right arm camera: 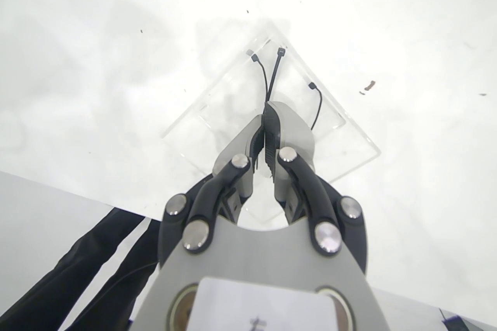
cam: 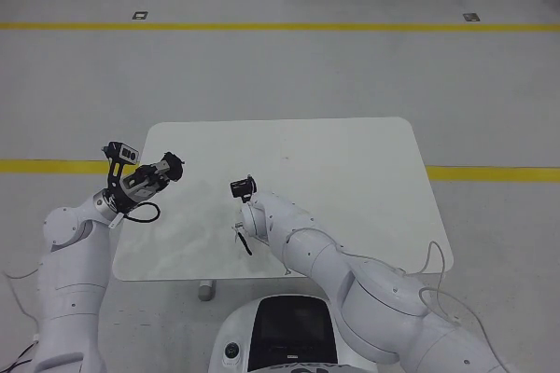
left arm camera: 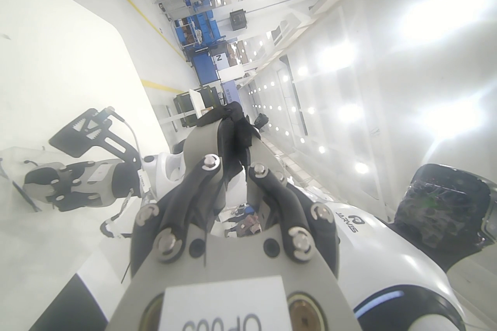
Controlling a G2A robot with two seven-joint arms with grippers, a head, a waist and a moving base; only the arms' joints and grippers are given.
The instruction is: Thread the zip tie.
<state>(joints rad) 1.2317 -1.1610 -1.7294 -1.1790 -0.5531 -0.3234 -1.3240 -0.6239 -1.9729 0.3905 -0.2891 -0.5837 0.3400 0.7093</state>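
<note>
My right gripper (right arm camera: 266, 111) is shut on the strap of a black zip tie (right arm camera: 276, 70), whose head points away from the fingertips. It hangs low over a clear tray (right arm camera: 349, 138) near the table's front edge. A second tie (right arm camera: 263, 70) curves in beside the held one, and a third tie (right arm camera: 317, 103) lies in the tray. In the top view a tie (cam: 245, 244) shows dark under that wrist. My left gripper (cam: 173, 168) (left arm camera: 233, 119) is raised over the table's left edge, shut, with a black, bunched-up thing held at its fingertips.
The white table (cam: 355, 168) is bare to the right and back of the tray. Its front edge (right arm camera: 77, 193) runs close behind my right gripper. A few small dark specks (right arm camera: 369, 86) lie on the surface beside the tray.
</note>
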